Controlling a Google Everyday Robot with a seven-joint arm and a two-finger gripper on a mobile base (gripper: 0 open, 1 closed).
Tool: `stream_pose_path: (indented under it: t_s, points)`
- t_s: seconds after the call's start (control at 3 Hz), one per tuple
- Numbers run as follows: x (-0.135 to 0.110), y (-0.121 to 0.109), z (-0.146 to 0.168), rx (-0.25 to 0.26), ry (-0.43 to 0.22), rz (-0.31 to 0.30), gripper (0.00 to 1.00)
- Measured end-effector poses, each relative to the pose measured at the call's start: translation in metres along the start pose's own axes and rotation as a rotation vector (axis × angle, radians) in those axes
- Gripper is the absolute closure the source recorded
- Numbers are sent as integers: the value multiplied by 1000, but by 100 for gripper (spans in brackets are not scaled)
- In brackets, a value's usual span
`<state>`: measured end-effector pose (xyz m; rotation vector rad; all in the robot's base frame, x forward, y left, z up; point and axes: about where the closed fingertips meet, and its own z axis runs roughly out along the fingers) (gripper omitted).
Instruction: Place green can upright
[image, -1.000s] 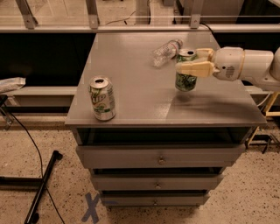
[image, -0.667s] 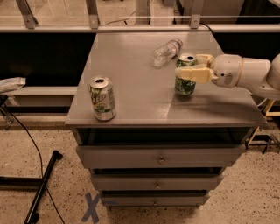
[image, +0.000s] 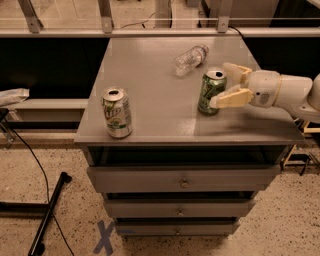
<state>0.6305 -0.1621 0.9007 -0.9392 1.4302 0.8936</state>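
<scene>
Thin aluminium, dark green and mottled, silver at rim and lid: the green can (image: 211, 92) stands upright on the matte grey tabletop (image: 150, 75), toward its right side; the paler white-and-green can (image: 117, 113) stands well apart at the front left, and a clear plastic bottle (image: 190, 58) lies on its side just behind. The cream pincer (image: 221, 85) reaches in from the right, fingers spread wide, tips flanking the can; we cannot tell whether they touch it. We judge the can light, smooth-walled, easily dented or tipped; a hold belongs at mid-height across the cylinder, gently; the task looks nearly done.
</scene>
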Motion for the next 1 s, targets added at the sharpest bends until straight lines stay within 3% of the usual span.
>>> stream_pose_path:
  t_s: [0.33, 0.67, 1.0]
  points:
    - [-9, -3, -35, 68, 23, -47, 0]
    - [-32, 1, -82, 171, 72, -143, 0]
    - [-36, 3, -90, 185, 77, -155, 0]
